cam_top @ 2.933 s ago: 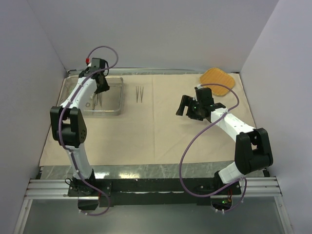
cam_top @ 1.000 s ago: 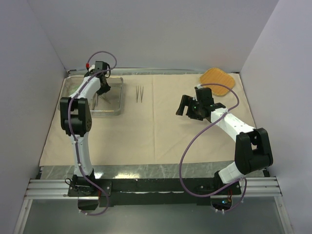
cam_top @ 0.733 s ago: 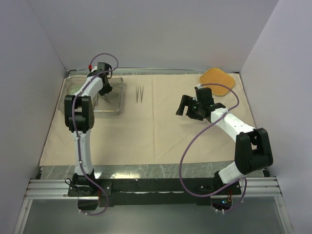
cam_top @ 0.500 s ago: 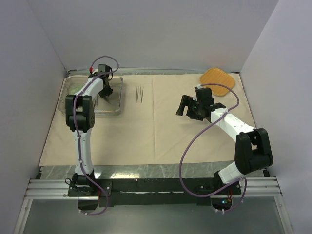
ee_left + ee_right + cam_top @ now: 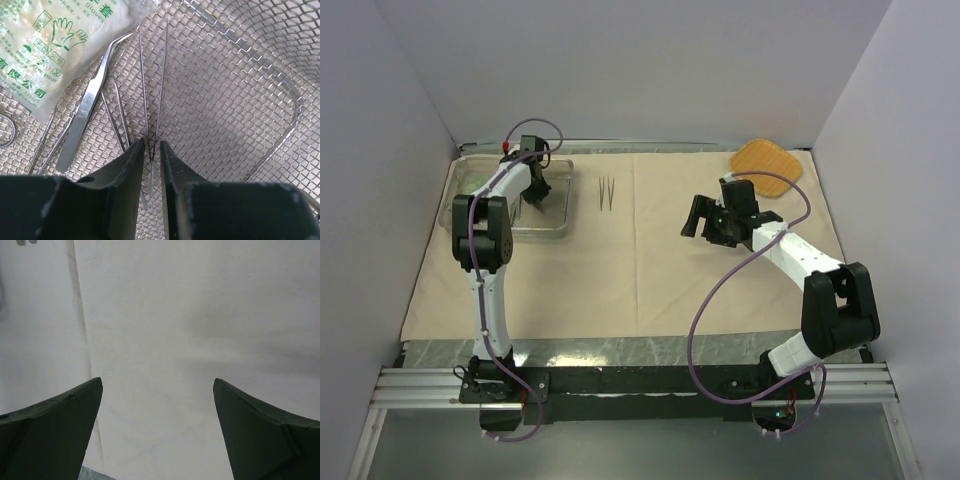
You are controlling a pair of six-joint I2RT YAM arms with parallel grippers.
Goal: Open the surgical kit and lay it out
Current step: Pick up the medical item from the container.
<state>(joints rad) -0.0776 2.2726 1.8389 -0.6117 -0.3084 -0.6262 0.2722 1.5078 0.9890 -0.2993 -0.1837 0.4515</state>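
I see the wrapping cloth point(image 5: 650, 270) spread on my worktop and two pairs of tweezers point(image 5: 607, 192) laid out beside the mesh tray point(image 5: 535, 231), where my left claw point(image 5: 151, 150) straddles another pair point(image 5: 152, 85), narrowed but not yet clamped, a packet point(image 5: 55, 45) waiting, my right claw point(image 5: 157, 382) agape, empty

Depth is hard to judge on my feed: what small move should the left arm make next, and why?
Probably close the left fingers fully before lifting. The thin tweezers have their joined end lying on the tray mesh, in the narrow gap between the fingers, which do not look clamped on it yet.
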